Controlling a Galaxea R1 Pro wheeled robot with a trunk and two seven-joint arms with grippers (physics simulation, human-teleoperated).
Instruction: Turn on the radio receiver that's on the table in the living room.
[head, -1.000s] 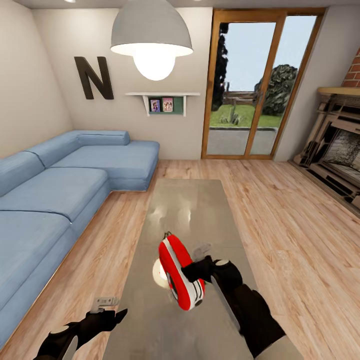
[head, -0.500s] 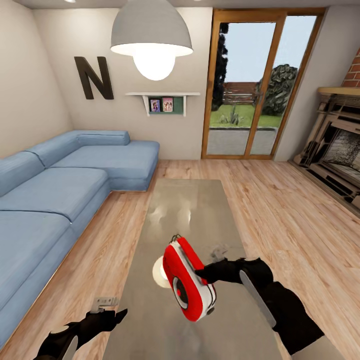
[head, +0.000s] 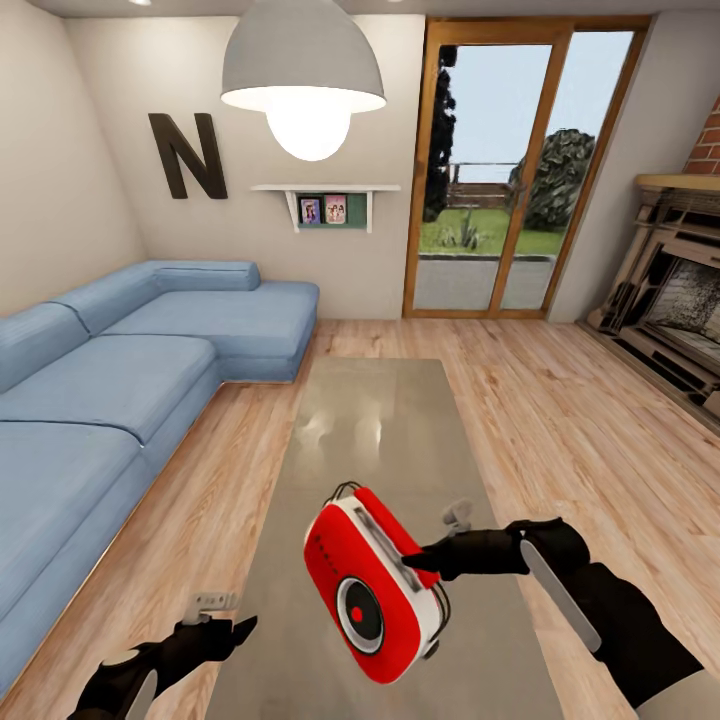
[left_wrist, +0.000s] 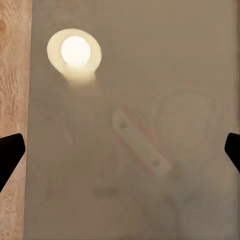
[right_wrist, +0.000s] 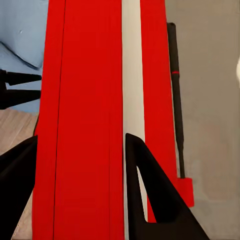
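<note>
Radio's up off the counter

Right hand is clamped on the radio receiver, holding it tilted above the glossy counter, its red face with the round dial toward the camera. Left hand hangs apart with nothing in it by the counter's near left edge, blue sofa beyond.

The long low tabletop stands on the wood floor beside the blue sofa. Its glossy grey-brown surface mirrors the lamp as a pale round glow.
</note>
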